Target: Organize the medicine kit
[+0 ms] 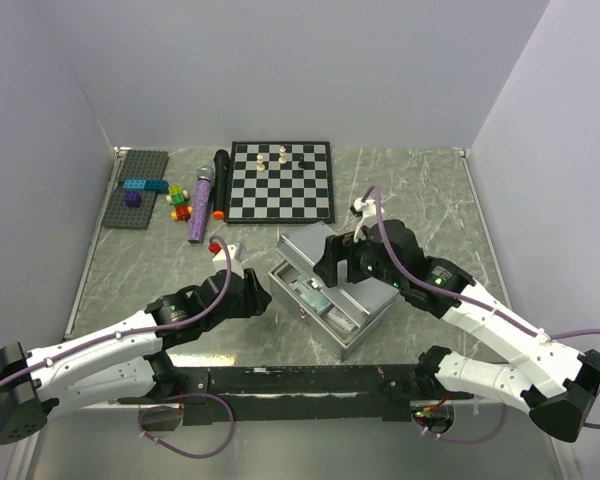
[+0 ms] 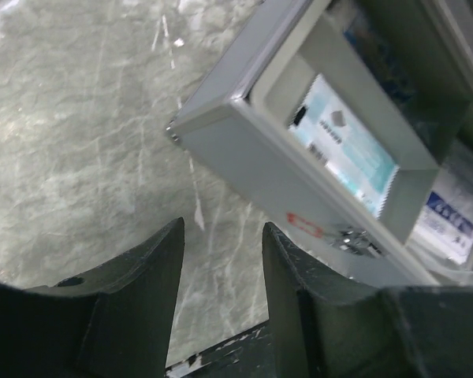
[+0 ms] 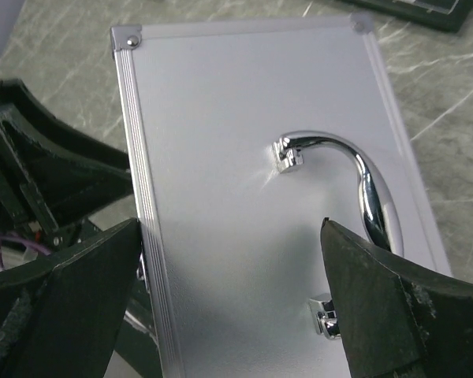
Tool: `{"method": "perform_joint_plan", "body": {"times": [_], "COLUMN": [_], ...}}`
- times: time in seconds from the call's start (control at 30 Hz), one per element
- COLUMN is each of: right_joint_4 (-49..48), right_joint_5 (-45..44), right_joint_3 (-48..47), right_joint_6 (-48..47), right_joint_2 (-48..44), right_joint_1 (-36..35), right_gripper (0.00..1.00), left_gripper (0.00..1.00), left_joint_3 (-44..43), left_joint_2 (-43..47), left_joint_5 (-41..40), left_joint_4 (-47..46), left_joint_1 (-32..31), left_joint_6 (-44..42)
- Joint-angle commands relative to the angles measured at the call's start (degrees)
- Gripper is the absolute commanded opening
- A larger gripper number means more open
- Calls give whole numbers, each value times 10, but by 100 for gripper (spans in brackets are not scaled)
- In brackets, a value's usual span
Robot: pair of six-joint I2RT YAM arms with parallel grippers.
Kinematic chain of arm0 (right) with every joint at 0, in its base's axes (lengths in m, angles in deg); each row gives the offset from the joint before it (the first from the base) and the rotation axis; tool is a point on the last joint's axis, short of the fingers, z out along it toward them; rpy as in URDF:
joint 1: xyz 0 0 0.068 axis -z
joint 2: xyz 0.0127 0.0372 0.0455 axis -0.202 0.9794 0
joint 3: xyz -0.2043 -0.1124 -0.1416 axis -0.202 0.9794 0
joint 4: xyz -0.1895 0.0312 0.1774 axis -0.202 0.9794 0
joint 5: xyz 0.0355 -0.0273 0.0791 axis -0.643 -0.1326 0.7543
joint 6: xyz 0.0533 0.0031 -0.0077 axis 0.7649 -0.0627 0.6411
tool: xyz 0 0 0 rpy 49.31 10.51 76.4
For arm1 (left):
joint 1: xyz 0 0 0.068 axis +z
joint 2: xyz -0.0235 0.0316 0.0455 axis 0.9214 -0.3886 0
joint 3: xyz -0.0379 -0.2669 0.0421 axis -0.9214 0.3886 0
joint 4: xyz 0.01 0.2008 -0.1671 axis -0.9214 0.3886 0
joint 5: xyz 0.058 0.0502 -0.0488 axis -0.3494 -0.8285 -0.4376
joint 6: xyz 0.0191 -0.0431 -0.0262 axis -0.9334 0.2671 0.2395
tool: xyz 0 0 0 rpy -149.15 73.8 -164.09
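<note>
Directly beneath right gripper (image 3: 230, 236), medicine kit (image 3: 213, 102).

High rear overview, two close wrist views, medicine kit (image 3: 221, 118) in all.

1. Setting: robot test cell, lab type.
2. Evidence: plain white walls (image 1: 280, 70) enclose a marble-look table (image 1: 430, 200); two arms (image 1: 100, 355) bolted at its near edge.
3. Unrelated props laid out: chessboard (image 1: 280, 182), toy bricks (image 1: 145, 186), microphone (image 1: 201, 205).
</note>
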Motion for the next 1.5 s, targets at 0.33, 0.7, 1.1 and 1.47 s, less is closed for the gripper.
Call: {"method": "perform_joint_plan", "body": {"times": [0.33,0.7,1.1,1.47], "right_joint_4": [2,-16,-19,-4], "right_joint_5": [24,-87,-97,-77], "right_joint_3": [19,107,107,87], "right_joint_6": [9,27,9,-10], "right_joint_2": [-13,-21,27,-5], "right_joint_1": [-27,-22,55,70], "right_gripper": [100,100,100,100], "left_gripper": [49,47,48,52], "left_joint_3": [14,34,24,167], "left_joint_2": [14,-35,-105,28], "left_joint_5": [12,94,156,244], "left_joint_4": [-17,-118,-274,-468], "left_joint_1": [3,3,25,60], "left_joint_6": [-1,-55,-121,-114]}}
